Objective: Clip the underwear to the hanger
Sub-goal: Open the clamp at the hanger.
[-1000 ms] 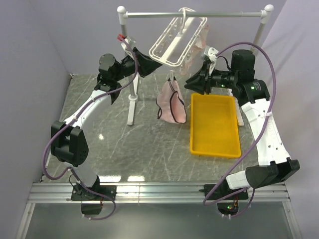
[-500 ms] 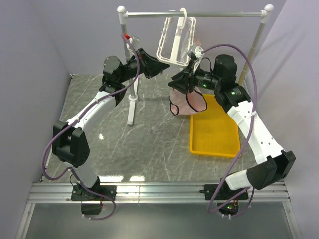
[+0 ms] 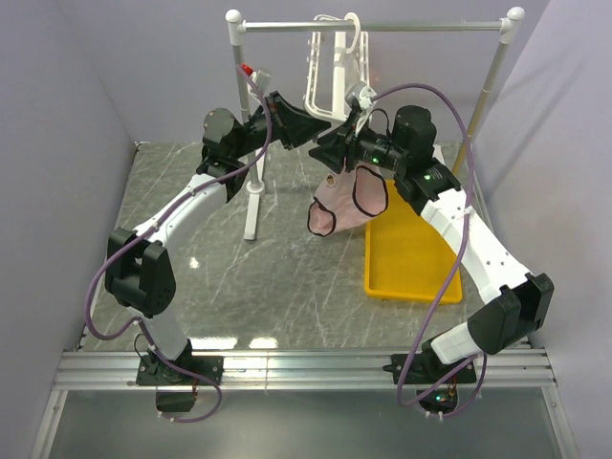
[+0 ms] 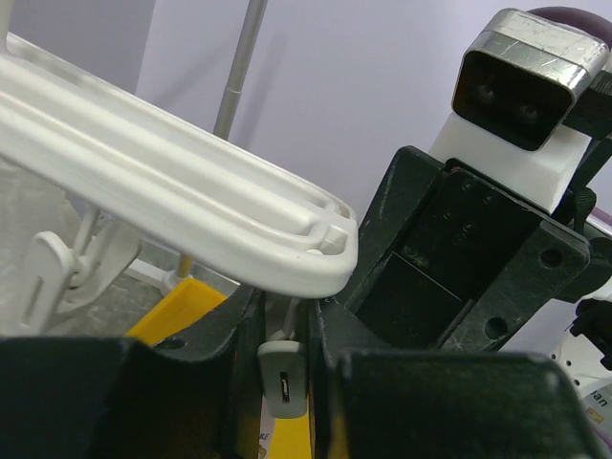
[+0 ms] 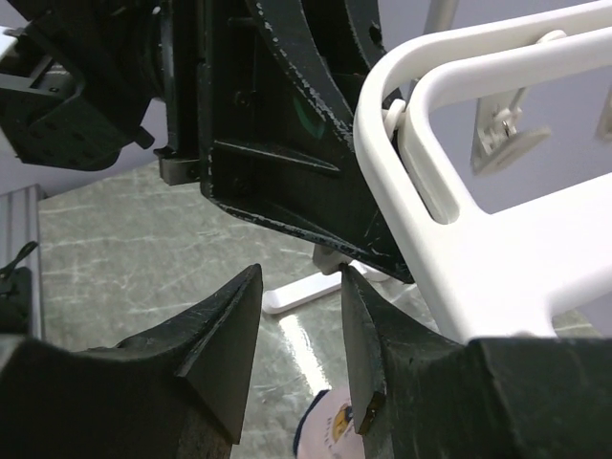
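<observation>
The white hanger hangs by its hook from the rail, its end towards the camera. Under its lower end my left gripper is shut on a small pale clip that dangles from the hanger's rounded end. The pink underwear with navy trim droops just below both grippers. A printed corner of the underwear shows under my right gripper. That gripper is open with nothing between its fingers, nose to nose with the left gripper.
The grey rail stand with white ball ends spans the back. Its left post rises just behind my left arm. A yellow tray lies under my right forearm. Lilac walls close in on both sides.
The hanger has turned from slanting to nearly straight towards the camera. The right arm swung left to meet the left gripper, and its jaws opened wider. The underwear shifted right and now hangs under the grippers.
</observation>
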You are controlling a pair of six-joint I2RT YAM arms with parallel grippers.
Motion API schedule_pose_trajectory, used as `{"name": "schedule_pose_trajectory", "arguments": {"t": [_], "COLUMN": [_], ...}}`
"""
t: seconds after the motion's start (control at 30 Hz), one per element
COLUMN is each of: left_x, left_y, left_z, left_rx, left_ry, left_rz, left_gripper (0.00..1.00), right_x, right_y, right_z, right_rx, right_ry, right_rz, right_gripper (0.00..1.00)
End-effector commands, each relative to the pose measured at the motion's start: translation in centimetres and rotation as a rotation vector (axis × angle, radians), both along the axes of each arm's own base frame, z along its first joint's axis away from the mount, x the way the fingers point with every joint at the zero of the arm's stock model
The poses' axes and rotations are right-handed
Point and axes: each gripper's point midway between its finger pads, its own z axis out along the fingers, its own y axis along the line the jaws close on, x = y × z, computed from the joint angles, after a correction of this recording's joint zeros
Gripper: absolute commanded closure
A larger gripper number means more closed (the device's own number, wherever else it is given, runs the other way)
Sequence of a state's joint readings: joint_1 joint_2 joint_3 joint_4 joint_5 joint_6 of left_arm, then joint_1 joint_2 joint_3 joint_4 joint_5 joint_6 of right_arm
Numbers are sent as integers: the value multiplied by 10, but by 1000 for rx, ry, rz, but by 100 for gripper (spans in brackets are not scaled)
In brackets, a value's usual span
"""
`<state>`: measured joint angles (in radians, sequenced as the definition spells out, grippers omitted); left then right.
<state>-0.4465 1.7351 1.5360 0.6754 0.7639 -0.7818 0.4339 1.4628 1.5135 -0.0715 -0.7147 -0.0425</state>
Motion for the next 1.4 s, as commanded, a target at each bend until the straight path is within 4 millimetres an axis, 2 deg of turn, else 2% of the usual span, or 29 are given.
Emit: {"name": "schedule_pose_trajectory", "arguments": {"t": [0.0, 0.13, 0.2, 0.33, 0.37, 0.43, 0.5, 0.63, 0.77, 0.83, 0.87, 0.9, 0.97, 1.0, 1.03, 1.23, 1.3, 1.37], "left_x": [-20, -22, -24, -26, -26, -27, -27, -30, -32, -30, -30, -28, -25, -21, -18, -15, -14, -12], "left_y": [-4, -5, -5, -5, -5, -5, -7, -7, -8, -8, -7, -6, -3, -2, 1, 13, 17, 18], "left_z": [29, 25, 24, 23, 23, 23, 22, 24, 19, 16, 18, 18, 18, 19, 17, 20, 19, 16], "left_rx": [-47, -43, -41, -37, -38, -38, -38, -48, -43, -41, -41, -46, -39, -41, -34, -17, -12, 0], "left_ry": [-80, -68, -65, -64, -63, -64, -57, -60, -49, -47, -49, -44, -47, -33, -39, -48, -51, -48], "left_rz": [-64, -75, -88, -102, -103, -110, -120, -147, -161, -149, -140, -125, -96, -68, -51, 16, 33, 47], "left_gripper": [95, 95, 96, 96, 96, 95, 94, 92, 89, 82, 79, 71, 61, 52, 48, 41, 43, 51], "right_x": [13, 17, 21, 28, 26, 18, 14, 8, 6, 6, 6, 6, 6, 6, 7, 11, 10, 10], "right_y": [2, -1, -3, -6, -5, -3, 1, 8, 8, 5, 4, 3, 2, -1, -3, -9, -10, -10], "right_z": [26, 23, 32, 35, 32, 41, 39, 34, 36, 40, 38, 39, 36, 39, 34, 31, 31, 31], "right_rx": [29, 26, 52, 80, 85, 109, 113, 105, 111, 117, 116, 116, 113, 119, 111, 100, 97, 89], "right_ry": [-103, -99, -123, -116, -109, -145, -147, -139, -151, -162, -159, -166, -164, -174, -172, -186, -186, -188], "right_rz": [-53, -89, -113, -160, -152, -118, -84, -26, -21, -33, -40, -47, -53, -73, -86, -133, -133, -129], "right_gripper": [54, 57, 59, 60, 60, 59, 60, 69, 92, 100, 100, 100, 100, 100, 100, 100, 100, 100]}}
